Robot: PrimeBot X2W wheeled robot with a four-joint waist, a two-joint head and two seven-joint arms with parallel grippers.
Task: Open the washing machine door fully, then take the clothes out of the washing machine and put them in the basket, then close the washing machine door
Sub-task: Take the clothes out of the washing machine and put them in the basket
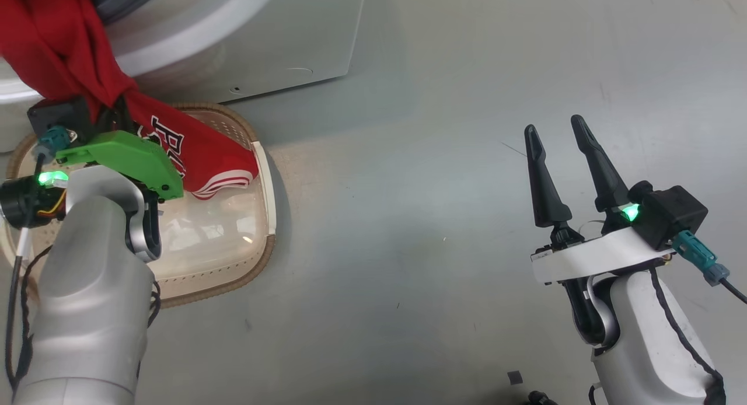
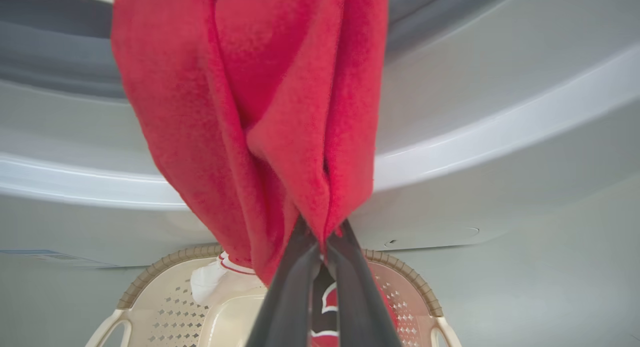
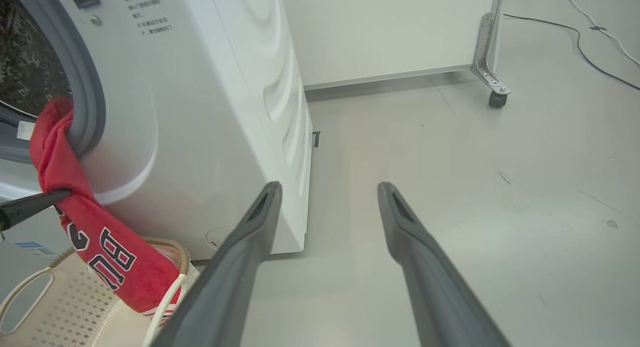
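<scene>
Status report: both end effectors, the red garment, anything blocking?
Left end effector shut on red garment. Right end effector open, holding nothing. Garment half out of washing machine, lower end in basket. No obstacle seen.

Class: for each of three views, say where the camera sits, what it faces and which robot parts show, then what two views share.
Head view: on the head, looking down at the basket; left pincer, right pincer show.
Left wrist view: along the shut left pincer, facing the clothes.
Right wrist view: along the open right pincer, facing the washing machine.
Shared: clothes, basket in all.
</scene>
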